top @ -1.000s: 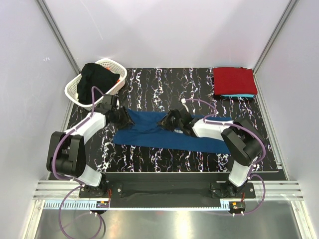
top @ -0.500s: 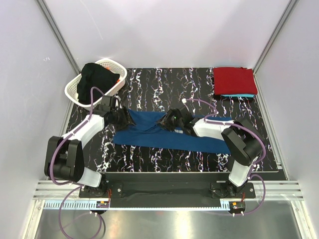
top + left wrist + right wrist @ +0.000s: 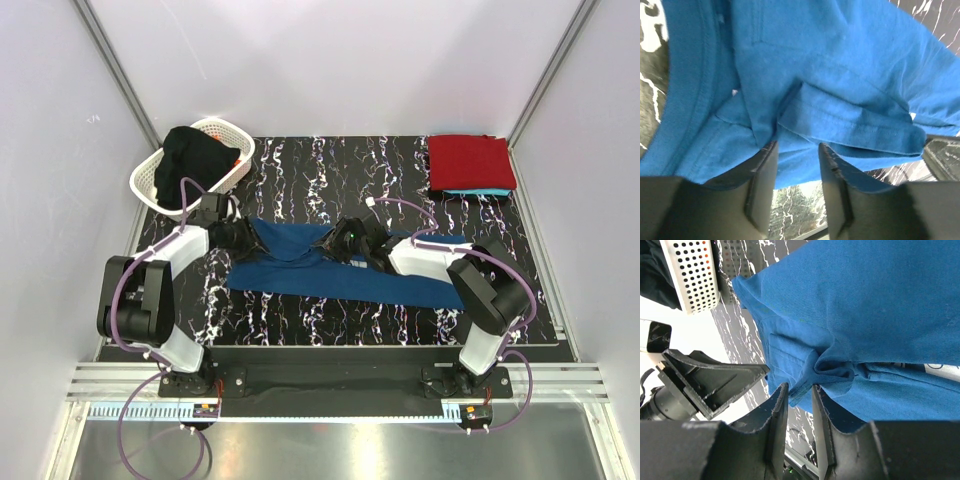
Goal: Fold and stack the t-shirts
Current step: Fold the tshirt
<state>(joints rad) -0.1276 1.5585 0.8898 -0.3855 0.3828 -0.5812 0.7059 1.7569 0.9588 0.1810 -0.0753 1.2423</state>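
Note:
A navy blue t-shirt lies spread across the middle of the mat, bunched along its upper edge. My left gripper sits low at the shirt's upper left corner. In the left wrist view its fingers stand apart, with the rumpled blue cloth just past the tips and none pinched. My right gripper rests on the bunched upper middle. Its jaws are narrowly open, and a loose hem fold hangs between the tips. A folded red t-shirt lies on a turquoise t-shirt at the back right.
A white lattice basket holding dark cloth stands at the back left, close behind the left arm. White walls and metal posts close in the mat on three sides. The right wrist view also catches the left gripper and the basket.
The right gripper has stayed as it was at the bunched fold. The left gripper has shifted slightly left along the shirt's upper edge, and its elbow has moved slightly inward and toward the back.

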